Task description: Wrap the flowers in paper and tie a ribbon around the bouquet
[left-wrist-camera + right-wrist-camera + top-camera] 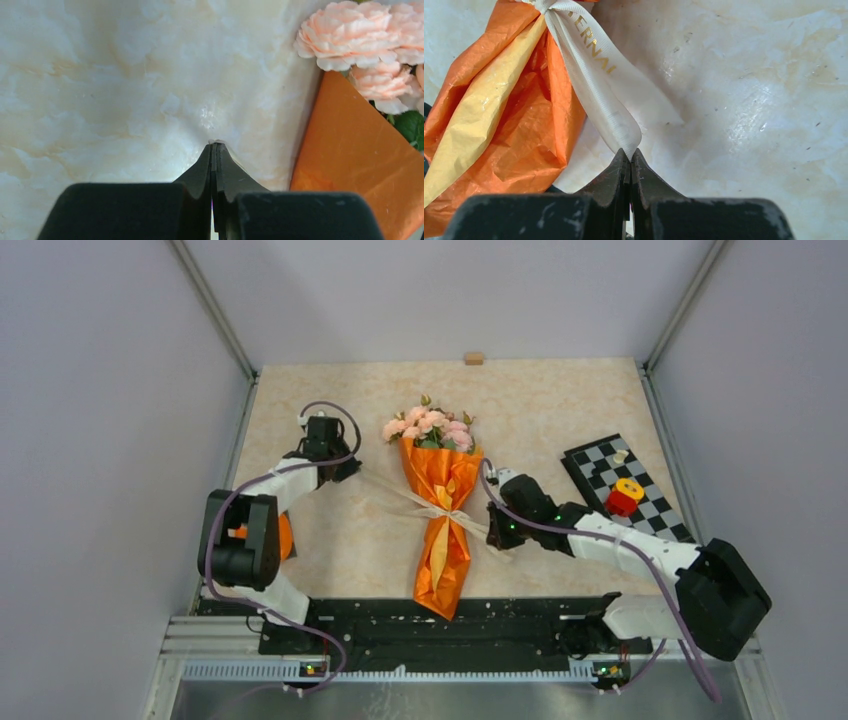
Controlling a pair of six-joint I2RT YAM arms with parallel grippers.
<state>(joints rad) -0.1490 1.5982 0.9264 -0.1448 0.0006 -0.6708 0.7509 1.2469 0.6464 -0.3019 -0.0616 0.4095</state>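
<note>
The right gripper (630, 151), jaws together, clamps one tail of the ribbon (596, 90). The left gripper (215, 145) is likewise closed on the opposite tail. The tails run outward, seemingly to cinch the knot around the bouquet (440, 475) lying between them.

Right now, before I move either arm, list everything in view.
bouquet: one, pink over orange, table centre, blooms toward far edge
flowers: one bunch, pale pink, green leaves, bouquet's far end
paper: one sheet, glossy orange, yellower inside, wrapped as cone
ribbon: one, cream, gold lettering, tied round bouquet's waist, ends out both sides
checkerboard: one, black-and-white, table's right side
red-and-yellow object: one, on checkerboard
pale piece: one, whitish, on checkerboard's far part
wooden block: one, tan, table's far edge
orange object: one, partly hidden behind left arm
table: one, beige marble, under everything
left gripper: shut on ribbon's left end
right gripper: shut on ribbon's right end
</note>
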